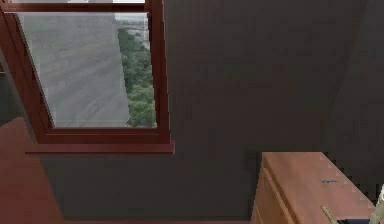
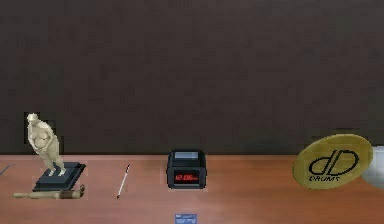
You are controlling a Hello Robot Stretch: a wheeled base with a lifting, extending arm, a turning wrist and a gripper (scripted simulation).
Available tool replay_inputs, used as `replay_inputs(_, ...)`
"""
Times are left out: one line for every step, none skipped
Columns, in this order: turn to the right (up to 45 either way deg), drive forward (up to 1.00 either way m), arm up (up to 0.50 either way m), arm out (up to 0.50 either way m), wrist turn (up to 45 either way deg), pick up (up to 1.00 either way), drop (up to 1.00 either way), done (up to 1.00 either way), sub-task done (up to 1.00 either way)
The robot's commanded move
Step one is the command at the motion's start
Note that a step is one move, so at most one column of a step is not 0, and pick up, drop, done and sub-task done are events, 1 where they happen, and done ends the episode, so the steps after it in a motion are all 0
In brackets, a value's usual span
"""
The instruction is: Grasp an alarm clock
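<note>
Small black box-shaped alarm clock [image 2: 186, 167] with red digits stands upright on the reddish-brown wooden tabletop [image 2: 250, 185], face toward the near edge, probably for reading, pale stone statuette [image 2: 48, 150] well left, round gold disc [image 2: 332, 160] right; jaw state cannot be told.

1. The table [image 2: 260, 192] looks like warm reddish-brown wood, smooth, with a soft sheen;
2. The alarm clock [image 2: 186, 168], about midway along the table, has a black, plastic-looking casing, mostly matt; its dark face looks glossy and glows red;
3. The statue [image 2: 44, 140], near the table's left edge, looks like pale matt stone or plaster, on a dark smooth base;
4. The disc [image 2: 333, 160], toward the table's right edge, is golden, smooth and metal-like;
5. The wall [image 2: 190, 70] is dark and matt; the window frame [image 1: 160, 70] looks like red-brown stained wood.
</note>
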Motion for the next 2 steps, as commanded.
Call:
replay_inputs(0.0,0.00,0.50,0.00,0.0,0.00,0.00,0.00,0.00)
replay_inputs(0.0,0.00,0.28,0.00,0.0,0.00,0.00,0.00,0.00)
